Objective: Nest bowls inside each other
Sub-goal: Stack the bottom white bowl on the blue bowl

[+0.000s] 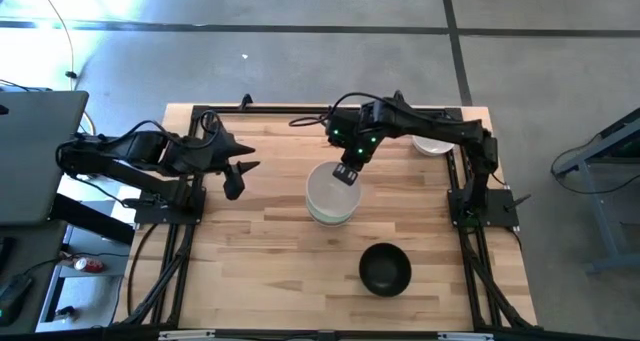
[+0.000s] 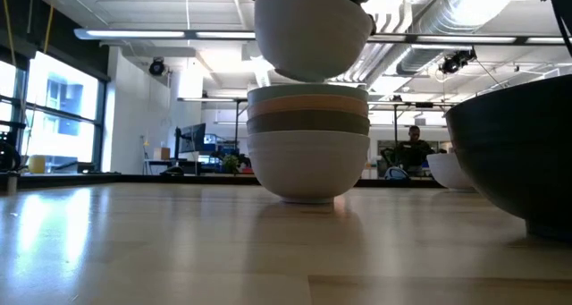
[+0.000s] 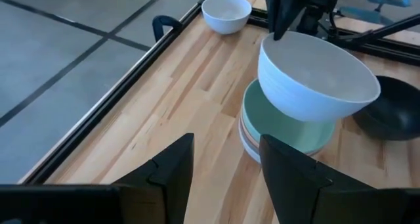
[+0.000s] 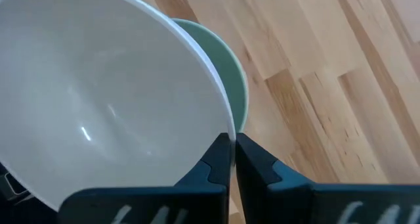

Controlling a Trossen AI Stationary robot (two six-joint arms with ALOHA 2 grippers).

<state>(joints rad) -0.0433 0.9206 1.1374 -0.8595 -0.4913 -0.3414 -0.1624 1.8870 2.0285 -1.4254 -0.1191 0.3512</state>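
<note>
White bowl over the stack

The right hand (image 1: 348,173) pinches a white bowl (image 3: 315,76) above the stacked bowls (image 2: 307,153); the left hand (image 1: 236,173) is released.

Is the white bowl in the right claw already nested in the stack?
Not yet. The white bowl, pinched by the right claw, hangs tilted above the stack, apart.

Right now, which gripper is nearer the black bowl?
Right. The right gripper holds a white bowl by its rim above the stack, just behind the black bowl. The left gripper waits open at the table's left side, farther off.
</note>
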